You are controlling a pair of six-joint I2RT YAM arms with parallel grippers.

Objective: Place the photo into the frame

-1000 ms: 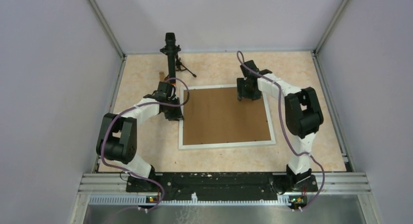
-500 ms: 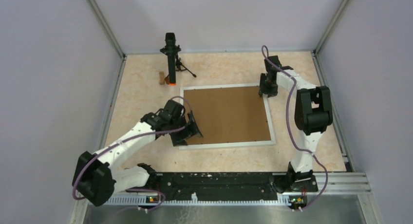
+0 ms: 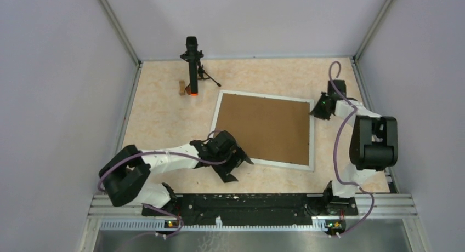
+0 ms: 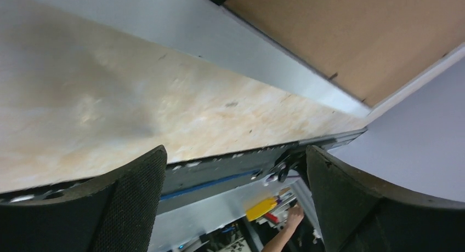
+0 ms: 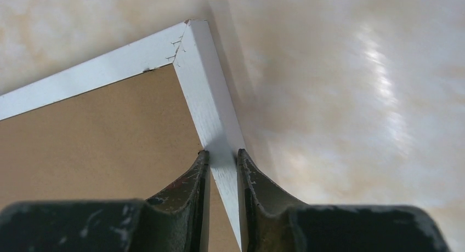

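Note:
The frame (image 3: 312, 139) is a thin white rectangle lying skewed on the table, and a plain brown cardboard sheet (image 3: 263, 129) fills it. The photo is hidden. My right gripper (image 3: 318, 109) is at the frame's far right corner. In the right wrist view its jaws (image 5: 222, 153) are shut on the white rail (image 5: 205, 93), one finger on each side. My left gripper (image 3: 237, 167) sits low by the frame's near left corner. In the left wrist view this gripper (image 4: 236, 164) is wide open and holds nothing, with the frame's rail (image 4: 263, 49) beyond it.
A black stand (image 3: 191, 63) with an orange foot and a small wooden block (image 3: 181, 87) are at the far left. Grey walls enclose the table. A metal rail (image 3: 252, 202) runs along the near edge. A person's hand (image 4: 290, 219) shows below the table edge.
The frame has swung clockwise and shifted right. My left gripper opened and slid toward the near edge. My right gripper moved right along the far edge and closed on the frame's rail.

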